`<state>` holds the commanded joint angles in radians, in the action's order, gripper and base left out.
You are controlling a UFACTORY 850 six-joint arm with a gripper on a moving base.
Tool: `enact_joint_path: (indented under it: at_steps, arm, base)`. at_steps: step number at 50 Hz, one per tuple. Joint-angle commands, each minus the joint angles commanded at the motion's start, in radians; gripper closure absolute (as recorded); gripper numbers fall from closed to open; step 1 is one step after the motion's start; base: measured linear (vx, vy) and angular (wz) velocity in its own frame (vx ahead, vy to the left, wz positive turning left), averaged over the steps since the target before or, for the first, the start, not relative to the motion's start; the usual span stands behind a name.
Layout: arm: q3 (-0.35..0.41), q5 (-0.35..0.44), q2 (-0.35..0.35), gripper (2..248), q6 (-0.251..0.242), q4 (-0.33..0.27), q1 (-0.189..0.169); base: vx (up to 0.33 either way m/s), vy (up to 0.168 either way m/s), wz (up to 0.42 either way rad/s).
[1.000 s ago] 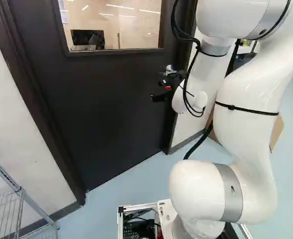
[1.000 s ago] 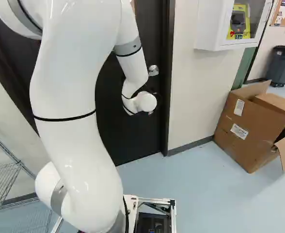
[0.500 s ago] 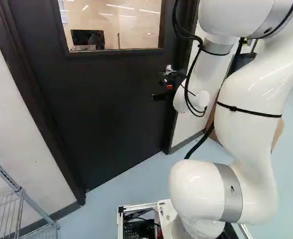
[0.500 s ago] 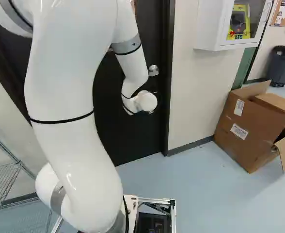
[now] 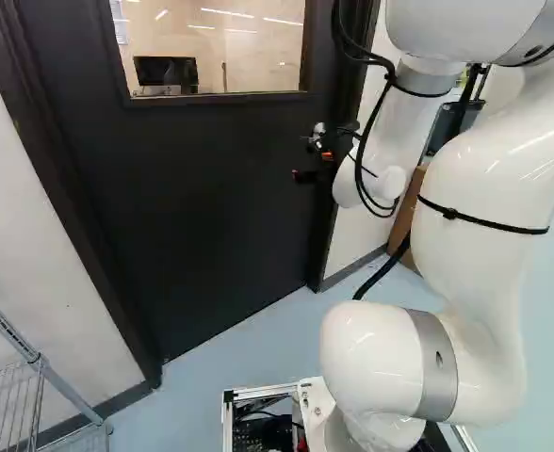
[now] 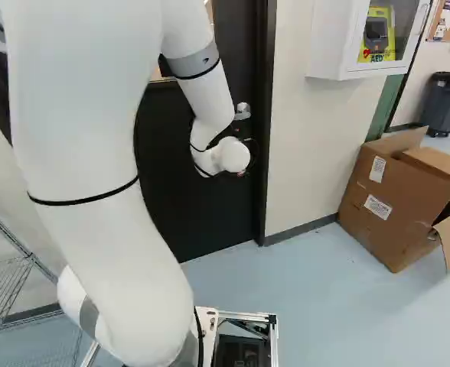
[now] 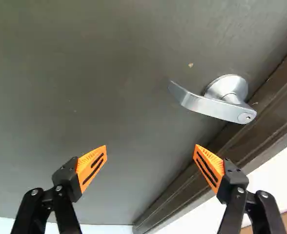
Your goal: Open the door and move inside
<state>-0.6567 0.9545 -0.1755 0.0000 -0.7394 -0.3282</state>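
The big, flat, dark door with a window looks shut in its dark brown frame. Its shiny, silver metal handle is a bent bar on a round base, close to the frame. The free tip of the bar points away from the frame.

The black gripper with two orange pads is wide open, with nothing between its fingers. The handle is out ahead of it, nearer the frame-side finger, and it does not touch either one. In the left base view, the gripper is a little lower than the handle.

I think the job is near its start. Next, the gripper should go up and over toward the handle. The best spot to hold or press is the long flat part near the free tip, because turning is easier there than by the keyhole. The bar should be hard and stiff, and a spring may push back. It looks smooth, so pads could slip off the bent end. The door is likely heavy and needs a slow, strong move. I can't tell if it opens by a push or a pull.
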Motion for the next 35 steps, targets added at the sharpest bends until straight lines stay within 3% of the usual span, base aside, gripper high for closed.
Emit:
enact_joint_path:
  at_steps: [35]
  arm:
    - [-0.009, 0.0, 0.075, 3, 0.0, 0.0, -0.001]
  base:
    - [0.0, 0.0, 0.0]
